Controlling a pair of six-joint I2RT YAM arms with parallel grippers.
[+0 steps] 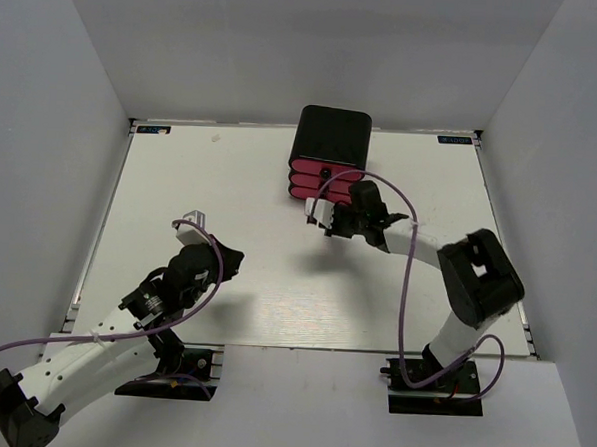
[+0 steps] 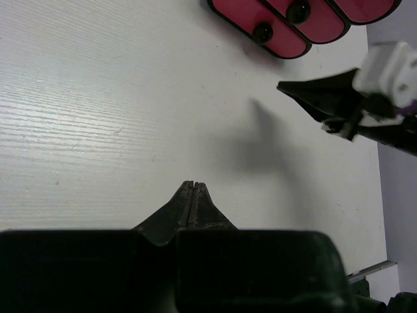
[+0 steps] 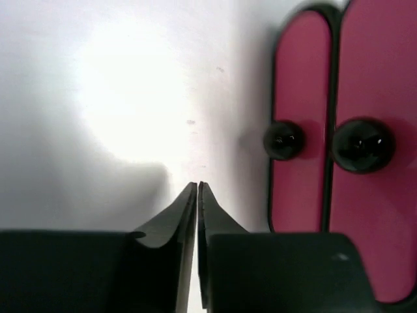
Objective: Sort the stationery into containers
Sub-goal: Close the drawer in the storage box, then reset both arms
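**Pink-fronted drawers at the far edge, both grippers closed and empty**

Pink-fronted drawers [image 1: 311, 181], three of them stacked, sit in a black, rounded box-shaped cabinet [image 1: 333, 133]. It stands at the middle of the far edge of the white table [image 1: 181, 167], with the fronts facing the near edge. Each front that shows clearly carries one round black knob [image 3: 283, 140]; the right wrist view shows two fronts and two knobs. No brand or lettering shows on the cabinet or drawers. A small label [image 1: 153, 129] lies at the far left corner of the table and another at the far right corner, both too small to read.

Two arms are bolted at the near edge, each trailing one purple cable [image 1: 407, 289]. From its base near the right corner, the right arm rises to a bent elbow and reaches left toward the cabinet. The right gripper [image 3: 197, 185] sits just in front of the drawer fronts without touching them. Its fingers are drawn together to a hairline gap with nothing between them.

From the near left corner, the left arm lies low and stretches over the left half of the table, well apart from the cabinet. The left gripper [image 2: 190, 184] has its fingers pressed together on nothing, above bare table.
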